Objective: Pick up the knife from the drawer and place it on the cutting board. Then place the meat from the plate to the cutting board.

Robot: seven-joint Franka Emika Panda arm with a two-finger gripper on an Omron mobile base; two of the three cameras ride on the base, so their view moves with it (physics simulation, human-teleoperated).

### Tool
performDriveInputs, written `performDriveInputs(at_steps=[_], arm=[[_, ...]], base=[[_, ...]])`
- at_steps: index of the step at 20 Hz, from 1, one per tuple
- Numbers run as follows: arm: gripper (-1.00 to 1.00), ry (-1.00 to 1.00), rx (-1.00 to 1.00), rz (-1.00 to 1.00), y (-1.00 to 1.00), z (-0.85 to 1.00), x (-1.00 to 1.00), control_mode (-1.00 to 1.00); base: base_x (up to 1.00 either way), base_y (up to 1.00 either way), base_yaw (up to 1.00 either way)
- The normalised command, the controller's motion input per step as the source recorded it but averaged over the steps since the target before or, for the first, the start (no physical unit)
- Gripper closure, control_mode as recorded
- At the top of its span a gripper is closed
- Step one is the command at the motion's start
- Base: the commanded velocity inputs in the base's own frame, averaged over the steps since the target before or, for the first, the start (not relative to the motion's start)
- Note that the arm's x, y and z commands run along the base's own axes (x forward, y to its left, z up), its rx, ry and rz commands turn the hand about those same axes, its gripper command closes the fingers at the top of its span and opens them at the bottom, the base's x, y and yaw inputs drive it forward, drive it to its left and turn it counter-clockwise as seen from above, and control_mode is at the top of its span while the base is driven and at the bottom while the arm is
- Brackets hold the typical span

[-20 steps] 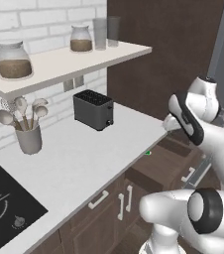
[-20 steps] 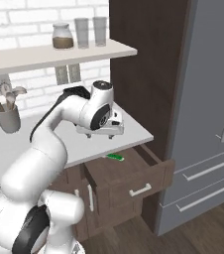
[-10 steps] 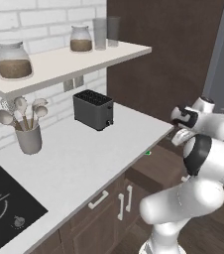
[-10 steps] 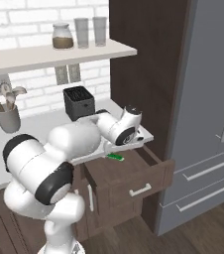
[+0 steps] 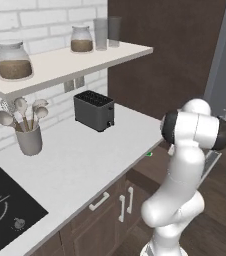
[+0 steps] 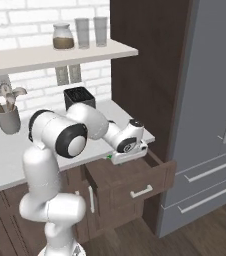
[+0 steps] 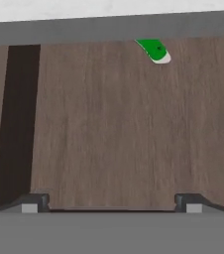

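Dark fingertips (image 7: 34, 202) stand at the bottom of the hand view, far apart: the jaws are fully open and hold nothing. Beyond them lies the bare wooden floor of the drawer (image 7: 114, 129). At the upper middle of that frame, the knife (image 7: 153, 50) shows its green handle end, half hidden under the counter (image 7: 109, 10) edge. Its long axis seems to run away from the jaws, slightly slanted.
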Motion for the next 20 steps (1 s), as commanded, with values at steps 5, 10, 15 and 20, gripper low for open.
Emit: performDriveInputs(at_steps=[5, 10, 15, 20], arm=[[-1.0, 0.05, 0.0, -0.07, 0.0, -0.63, 0.5, -1.0], [-1.0, 0.01, 0.0, -0.07, 0.0, -0.61, 0.38, -1.0], [-1.0, 0.0, 0.0, -0.04, 0.0, -0.38, 0.1, -1.0], [-1.0, 0.0, -0.02, -0.01, -0.05, -0.26, -0.06, -1.0]], base=[[0.0, 0.0, 0.0], [0.0, 0.0, 0.0], [0.0, 0.0, 0.0], [0.0, 0.0, 0.0]])
